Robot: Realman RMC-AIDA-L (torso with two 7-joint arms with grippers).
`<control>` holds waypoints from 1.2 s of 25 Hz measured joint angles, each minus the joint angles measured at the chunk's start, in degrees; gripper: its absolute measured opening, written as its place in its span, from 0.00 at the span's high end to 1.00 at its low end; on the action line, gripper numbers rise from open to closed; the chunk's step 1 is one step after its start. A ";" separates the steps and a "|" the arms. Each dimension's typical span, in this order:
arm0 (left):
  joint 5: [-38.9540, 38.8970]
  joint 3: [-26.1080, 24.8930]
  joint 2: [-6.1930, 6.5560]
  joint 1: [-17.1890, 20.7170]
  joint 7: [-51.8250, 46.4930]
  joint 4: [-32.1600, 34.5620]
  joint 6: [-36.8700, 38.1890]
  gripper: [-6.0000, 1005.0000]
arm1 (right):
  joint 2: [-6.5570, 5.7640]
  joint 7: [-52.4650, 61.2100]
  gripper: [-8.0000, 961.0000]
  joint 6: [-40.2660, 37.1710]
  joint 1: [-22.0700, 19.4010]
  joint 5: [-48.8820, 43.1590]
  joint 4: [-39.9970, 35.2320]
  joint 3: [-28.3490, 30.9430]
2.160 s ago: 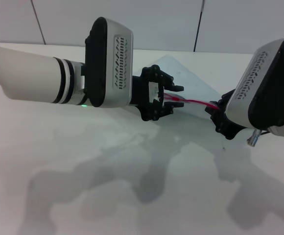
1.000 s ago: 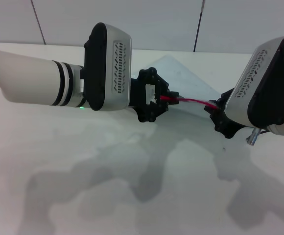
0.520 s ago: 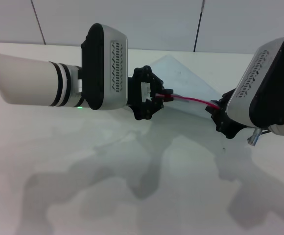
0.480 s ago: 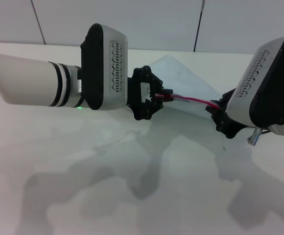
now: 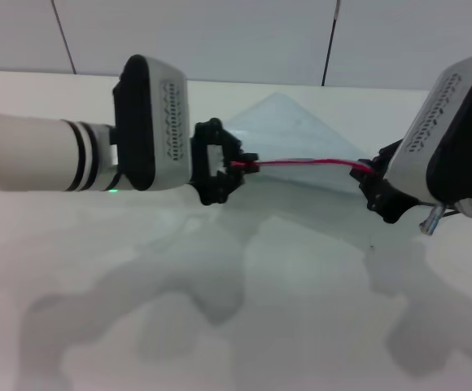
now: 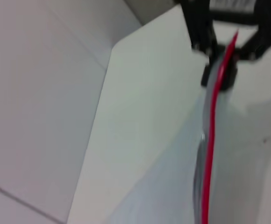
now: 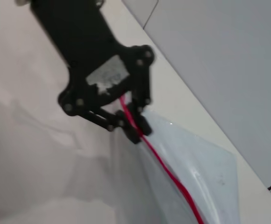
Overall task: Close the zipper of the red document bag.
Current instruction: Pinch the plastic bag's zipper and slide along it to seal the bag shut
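Now, desk [image 5: 285, 326]: white.
Left hand [image 5: 248, 165]: clamped on zipper [image 5: 301, 163], left end.
Right hand [image 5: 372, 173]: pinching zipper's right end.
Zipper: taut between hands.
Bag [image 5: 293, 130]: lifted, slopes away to desk.

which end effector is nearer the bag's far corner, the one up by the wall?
Left, marginally. The left end effector grips the zipper just below-left of the bag corner; the right end effector holds the zipper's other end, farther off.

Bare table [image 5: 244, 326] lies open in front — the taut zipper [image 5: 301, 163] spans between left gripper [image 5: 248, 165] and right gripper [image 5: 372, 173], barring passage.
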 joint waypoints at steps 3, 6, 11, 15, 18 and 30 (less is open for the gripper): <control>0.00 -0.15 0.05 1.60 0.46 -0.70 2.66 0.91 | 0.00 0.00 0.94 0.15 -0.42 -0.19 -0.33 0.76; -0.07 -0.53 0.11 3.06 0.61 -0.77 4.75 0.91 | 0.06 0.03 0.94 0.40 -1.27 -1.12 -0.76 1.75; -0.05 -3.61 0.16 4.96 0.60 -0.77 5.29 0.91 | 0.15 0.09 0.93 0.68 -2.34 -1.52 -1.43 3.81; -0.33 -6.08 0.09 5.94 0.60 -0.77 5.32 0.91 | 0.16 0.12 0.93 0.75 -3.05 -2.02 -1.59 5.58; -0.37 -7.05 0.02 6.21 0.54 -0.77 5.33 0.91 | 0.17 0.13 0.93 1.00 -3.19 -2.21 -1.27 6.25; -2.44 -7.84 0.01 6.29 0.48 -1.07 5.04 0.91 | 0.04 0.16 0.93 1.44 -2.72 -2.30 0.36 7.18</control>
